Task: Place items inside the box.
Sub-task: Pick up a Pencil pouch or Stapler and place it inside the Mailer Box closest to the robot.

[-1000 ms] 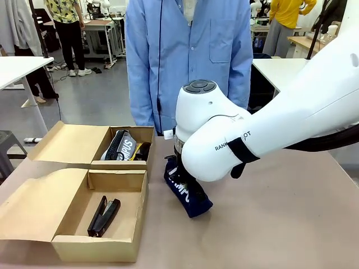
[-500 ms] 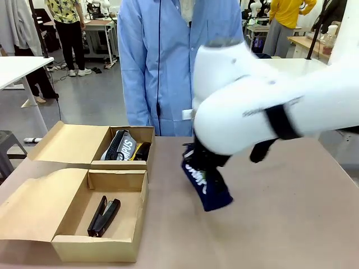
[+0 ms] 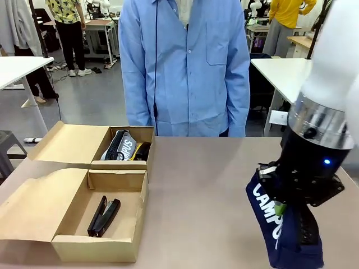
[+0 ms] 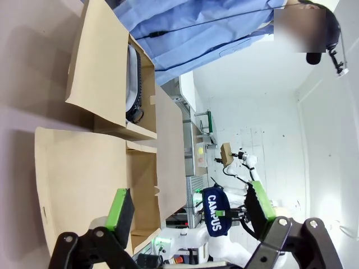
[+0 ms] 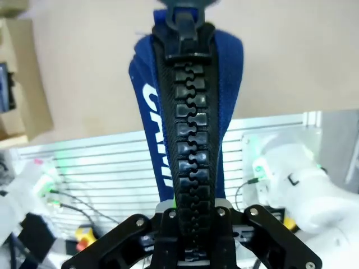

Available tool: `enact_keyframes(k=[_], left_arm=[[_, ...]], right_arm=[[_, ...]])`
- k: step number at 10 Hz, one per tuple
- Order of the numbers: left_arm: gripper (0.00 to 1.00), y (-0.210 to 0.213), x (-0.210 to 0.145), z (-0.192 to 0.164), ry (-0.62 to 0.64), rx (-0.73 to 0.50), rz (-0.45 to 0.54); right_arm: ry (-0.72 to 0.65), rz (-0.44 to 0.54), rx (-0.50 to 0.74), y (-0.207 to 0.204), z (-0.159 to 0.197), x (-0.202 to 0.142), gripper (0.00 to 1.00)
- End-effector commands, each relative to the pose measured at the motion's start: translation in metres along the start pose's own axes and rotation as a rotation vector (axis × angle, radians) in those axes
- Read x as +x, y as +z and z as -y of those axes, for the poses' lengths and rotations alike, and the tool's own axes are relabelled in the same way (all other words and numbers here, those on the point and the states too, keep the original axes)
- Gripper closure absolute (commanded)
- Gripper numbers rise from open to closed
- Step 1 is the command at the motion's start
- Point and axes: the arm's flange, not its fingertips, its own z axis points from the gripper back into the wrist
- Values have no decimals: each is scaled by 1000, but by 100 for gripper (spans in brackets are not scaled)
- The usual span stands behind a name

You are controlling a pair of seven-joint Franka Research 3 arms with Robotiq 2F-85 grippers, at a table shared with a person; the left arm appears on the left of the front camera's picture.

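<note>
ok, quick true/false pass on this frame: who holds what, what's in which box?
1. The right gripper is shut on the navy fabric zip pencil case. True.
2. The near open cardboard box holds a yellow knife. False: a black stapler lies in it.
3. The left gripper is open and empty. True.
4. The grey zip pencil case lies outside both boxes. False: it sits in the far cardboard box.

Our right gripper (image 5: pixel 192 216) clamps the navy pencil case (image 5: pixel 227 117) at bottom centre. Its black zip (image 5: pixel 189 112) runs up the frame's middle, white lettering (image 5: pixel 158 140) left of it, and the tan bench (image 5: pixel 303 56) spans the top.
</note>
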Motion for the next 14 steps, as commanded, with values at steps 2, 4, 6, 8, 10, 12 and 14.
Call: enact_keyframes(k=[2, 4, 6, 8, 10, 12, 14], left_arm=[[0, 0, -1, 0, -19, -14, 4], [0, 0, -1, 0, -19, -14, 4], [0, 0, -1, 0, -19, -14, 4], [0, 0, -1, 0, -19, -14, 4], [0, 0, -1, 0, -19, -14, 4], [0, 0, -1, 0, -19, -14, 4], [0, 0, -1, 0, -19, -14, 4]], right_arm=[[-70, -84, 62, -23, -23, 29, 93], [-65, -57, 269, -26, -85, 53, 93], [-127, -82, 351, -28, -175, 71, 93], [8, -129, 406, -38, -232, 71, 93], [133, -9, 349, -19, -174, 64, 93], [89, -23, 332, 4, -38, 43, 93], [107, -18, 290, -1, 68, 1, 93]])
